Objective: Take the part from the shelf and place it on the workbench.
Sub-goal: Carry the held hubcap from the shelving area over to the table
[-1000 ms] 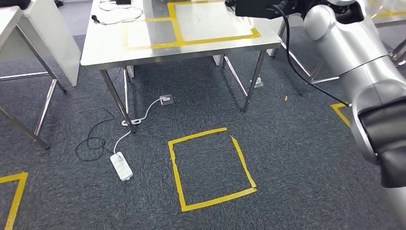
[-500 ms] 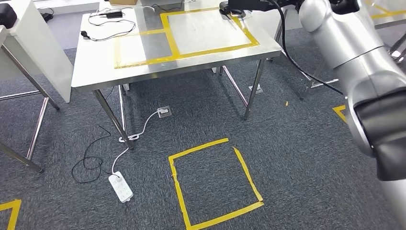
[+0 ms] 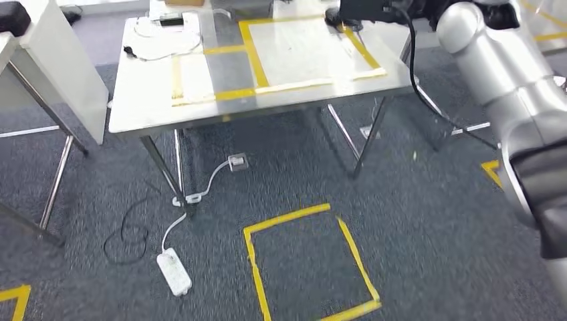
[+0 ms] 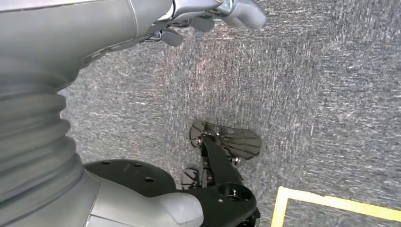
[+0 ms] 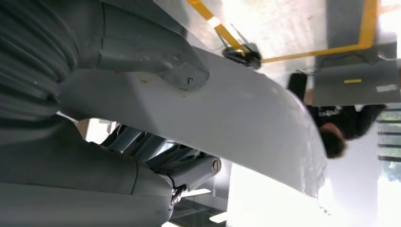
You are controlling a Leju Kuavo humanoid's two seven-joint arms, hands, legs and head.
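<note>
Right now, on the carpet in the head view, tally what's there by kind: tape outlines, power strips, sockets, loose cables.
Yellow tape outlines: 3 (centre, left corner, right corner)
White power strip: 1
Floor socket boxes: 2
Black cable loop: 1
Total: 7

Workbench [image 3: 200, 114] far-left corner cluttered with cables [image 3: 160, 37]; taped centre bare; small dark object [image 3: 333, 16] at far-right edge.

Right hand [image 5: 142, 142] fingers largely hidden behind white part [image 5: 246, 127]; head view's upper edge cuts off workbench [image 3: 200, 114].
</note>
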